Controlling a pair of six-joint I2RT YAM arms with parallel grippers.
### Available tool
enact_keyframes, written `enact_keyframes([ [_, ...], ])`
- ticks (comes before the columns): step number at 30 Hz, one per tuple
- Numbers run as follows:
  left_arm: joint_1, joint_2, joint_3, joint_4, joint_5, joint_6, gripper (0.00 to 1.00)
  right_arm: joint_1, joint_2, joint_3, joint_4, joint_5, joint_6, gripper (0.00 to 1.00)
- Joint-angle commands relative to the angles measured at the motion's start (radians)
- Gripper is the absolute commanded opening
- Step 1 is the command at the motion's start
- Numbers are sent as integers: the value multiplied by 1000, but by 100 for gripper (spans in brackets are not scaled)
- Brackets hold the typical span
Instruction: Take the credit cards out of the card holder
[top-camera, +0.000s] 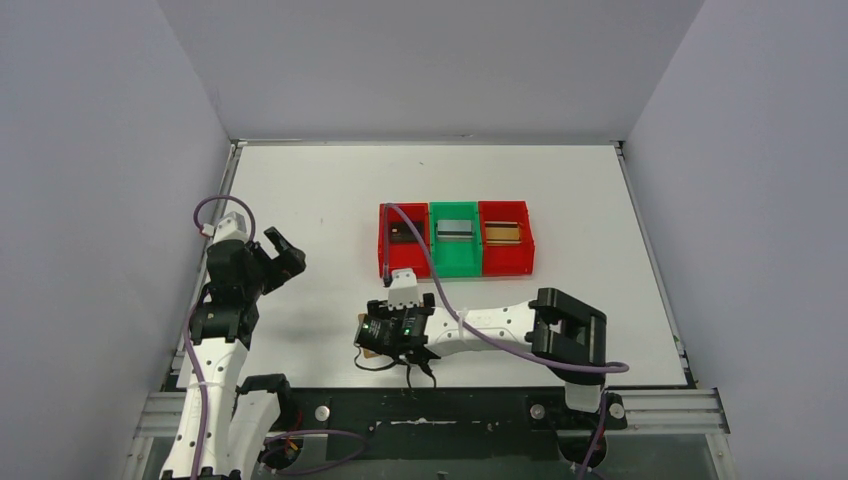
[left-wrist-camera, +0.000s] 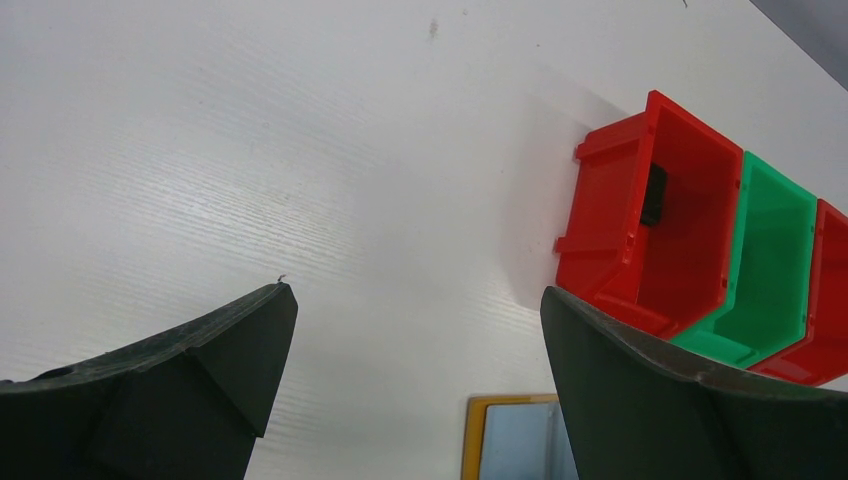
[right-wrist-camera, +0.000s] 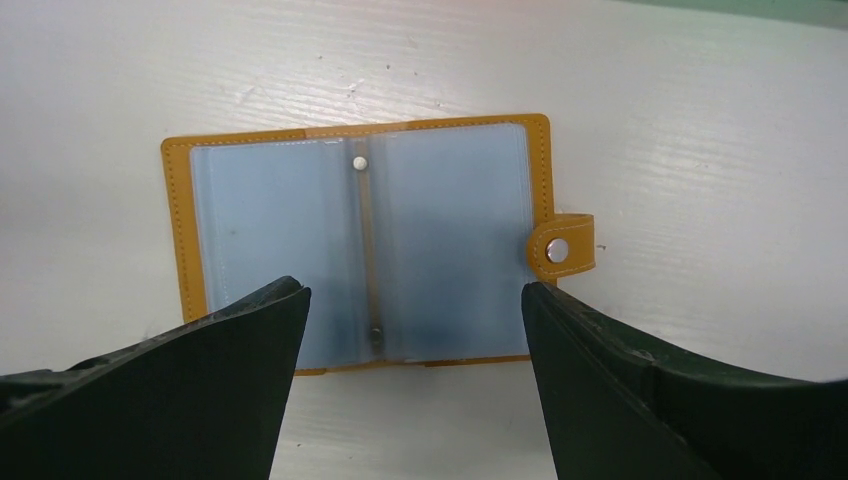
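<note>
The tan card holder (right-wrist-camera: 360, 240) lies open flat on the white table, its pale blue pockets up and showing no card, its snap tab at the right. My right gripper (right-wrist-camera: 415, 290) is open just above its near edge, touching nothing. In the top view only a tan corner of the holder (top-camera: 366, 352) shows under that gripper (top-camera: 380, 338). The black card (top-camera: 403, 233), the silver-grey card (top-camera: 455, 230) and the gold-brown card (top-camera: 503, 233) each lie in a bin. My left gripper (top-camera: 280, 255) is open and empty, raised at the left. A corner of the holder (left-wrist-camera: 510, 440) shows in its view.
A row of bins stands mid-table: a red bin (top-camera: 385, 250), a green bin (top-camera: 455, 262) and a second red bin (top-camera: 505, 265). The left wrist view shows the red bin (left-wrist-camera: 610, 230), the black card (left-wrist-camera: 655, 195) inside it and the green bin (left-wrist-camera: 770, 260).
</note>
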Motion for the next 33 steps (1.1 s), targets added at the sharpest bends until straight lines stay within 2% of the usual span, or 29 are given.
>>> enact_keyframes([
  [1,-6,-1,11,41,20,14,96,-8,44,20,-36,35,55,80],
  [9,-8,4,11,43,26,15,96,-23,103,26,-39,17,47,80],
  [13,-10,3,11,44,24,15,96,-26,114,-9,-9,-10,71,73],
  [18,-11,5,11,44,27,16,96,-24,120,-25,-14,-4,105,54],
  [20,-12,5,11,46,28,15,96,-22,117,-20,-9,-1,103,51],
  [27,-12,11,11,48,35,17,96,-17,93,-2,-25,31,113,50],
  [28,-13,11,11,48,35,17,96,-16,90,3,-42,41,122,51],
  [30,-13,8,11,48,36,16,96,-14,89,20,-89,65,139,60],
  [33,-13,11,11,48,38,17,96,-16,88,18,-113,80,143,63],
])
